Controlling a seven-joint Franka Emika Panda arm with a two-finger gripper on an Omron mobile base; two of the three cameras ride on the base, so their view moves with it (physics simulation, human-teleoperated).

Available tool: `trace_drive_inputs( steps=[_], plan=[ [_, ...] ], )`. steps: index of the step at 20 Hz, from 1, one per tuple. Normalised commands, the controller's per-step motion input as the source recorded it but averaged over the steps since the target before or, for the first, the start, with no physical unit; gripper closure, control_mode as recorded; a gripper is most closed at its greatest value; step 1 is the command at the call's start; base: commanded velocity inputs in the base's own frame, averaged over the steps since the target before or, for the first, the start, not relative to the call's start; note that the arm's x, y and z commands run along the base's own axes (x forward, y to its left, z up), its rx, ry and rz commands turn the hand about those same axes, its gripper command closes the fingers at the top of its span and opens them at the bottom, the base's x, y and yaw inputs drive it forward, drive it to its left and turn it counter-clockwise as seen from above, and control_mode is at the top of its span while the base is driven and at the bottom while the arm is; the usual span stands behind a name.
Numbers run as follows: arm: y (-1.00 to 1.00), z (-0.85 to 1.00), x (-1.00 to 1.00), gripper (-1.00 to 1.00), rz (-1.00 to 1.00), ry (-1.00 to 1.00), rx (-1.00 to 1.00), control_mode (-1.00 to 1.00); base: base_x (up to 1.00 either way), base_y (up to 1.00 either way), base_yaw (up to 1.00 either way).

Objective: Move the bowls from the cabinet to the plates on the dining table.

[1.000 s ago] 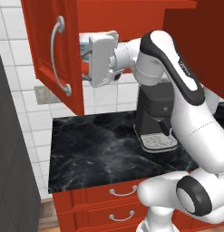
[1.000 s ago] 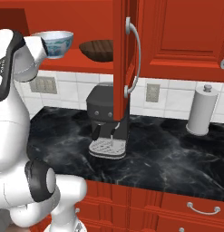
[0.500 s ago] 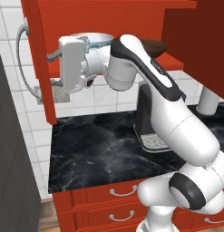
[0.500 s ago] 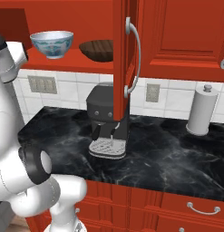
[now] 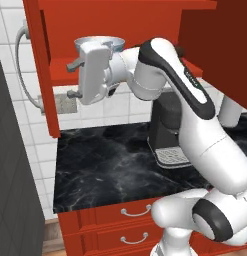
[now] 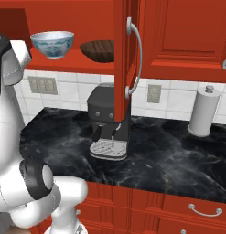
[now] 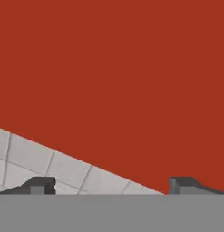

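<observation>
A white robot arm reaches up and to its left at an open red cabinet (image 6: 178, 36), its gripper (image 5: 71, 79) spread wide and empty, pointing at the inner face of the swung-out left door (image 5: 42, 70). In the hand view the two dark fingertips (image 7: 40, 185) stand far apart along the bottom, with flat red door panel ahead and a wedge of white wall tile (image 7: 50, 165) below its edge.

On the red shelf (image 6: 73, 61) the blue-patterned white bowl (image 6: 52, 44) sits near the left end, with the dark brown wooden bowl (image 6: 99, 49) just beside it on the right, a narrow gap between them. In the left base view the white bowl's rim (image 5: 97, 41) shows just above and behind the robot's hand. Both bowls sit close to the shelf's front edge, with open space above them.

The right door (image 6: 126, 59) stands edge-on to the right base camera, its curved silver handle (image 6: 135, 57) facing out, directly above a dark coffee machine (image 6: 110, 123). The black marble counter (image 6: 178, 155) lies open to the right of the machine as far as a paper towel roll (image 6: 203, 112) by the wall. Red drawers (image 5: 130, 225) line the front below.
</observation>
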Motion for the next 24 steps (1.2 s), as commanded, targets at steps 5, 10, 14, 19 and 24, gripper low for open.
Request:
trace_drive_inputs(
  steps=[5, 10, 14, 19, 24],
  plan=[
    [-0.78, 0.22, -0.89, -1.00, 0.00, -0.21, 0.00, -1.00, 0.00, 0.00, 0.00],
    [-0.83, 0.03, -0.68, -1.00, 0.00, -0.16, 0.00, -1.00, 0.00, 0.00, 0.00],
    [-0.99, -0.01, -0.52, -1.00, 0.00, -0.08, -0.01, -1.00, 0.00, 0.00, 0.00],
    [-0.76, 0.00, -0.41, -1.00, 0.00, -0.05, -0.05, -1.00, 0.00, 0.00, 0.00],
    [-0.13, 0.01, -0.31, -1.00, -0.04, -0.01, -0.10, -1.00, 0.00, 0.00, 0.00]
  ],
)
